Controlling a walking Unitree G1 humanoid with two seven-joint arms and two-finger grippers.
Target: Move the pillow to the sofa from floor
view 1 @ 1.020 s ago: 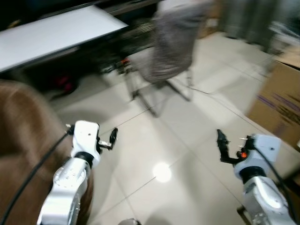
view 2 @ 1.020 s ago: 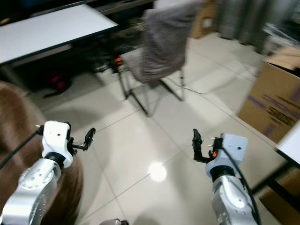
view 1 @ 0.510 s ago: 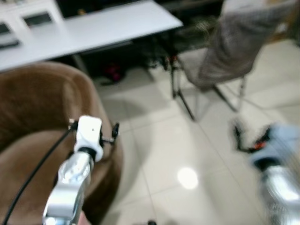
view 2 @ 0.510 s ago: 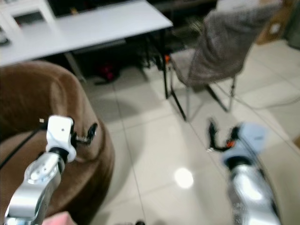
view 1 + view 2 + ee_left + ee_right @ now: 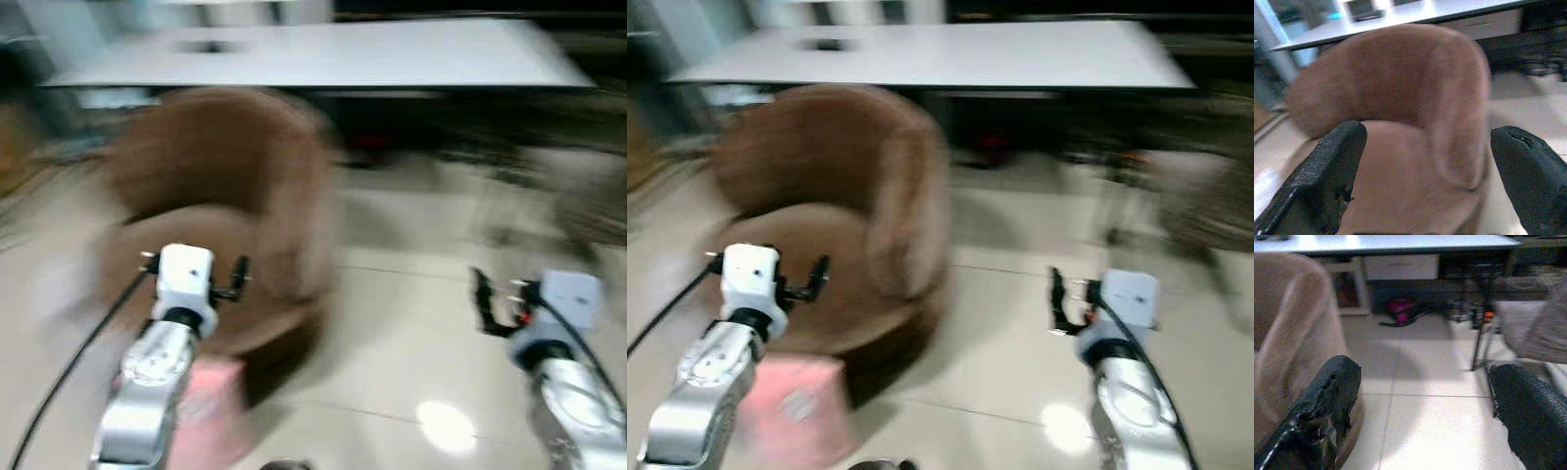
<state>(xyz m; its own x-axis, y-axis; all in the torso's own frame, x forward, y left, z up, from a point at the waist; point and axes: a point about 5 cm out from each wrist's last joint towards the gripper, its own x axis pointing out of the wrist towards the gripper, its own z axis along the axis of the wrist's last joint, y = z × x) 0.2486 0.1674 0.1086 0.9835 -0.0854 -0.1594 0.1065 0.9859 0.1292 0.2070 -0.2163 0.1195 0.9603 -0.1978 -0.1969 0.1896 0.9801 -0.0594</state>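
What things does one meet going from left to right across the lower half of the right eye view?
Left pincer → pink pillow → brown sofa → bare floor → right pincer.

Blurred pink pillow [image 5: 789, 406] part hidden by left arm, sofa [image 5: 838, 235] smeared

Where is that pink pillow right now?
In the right eye view the pink pillow lies on the floor at the robot's lower left, in front of the brown sofa, beneath its left arm.
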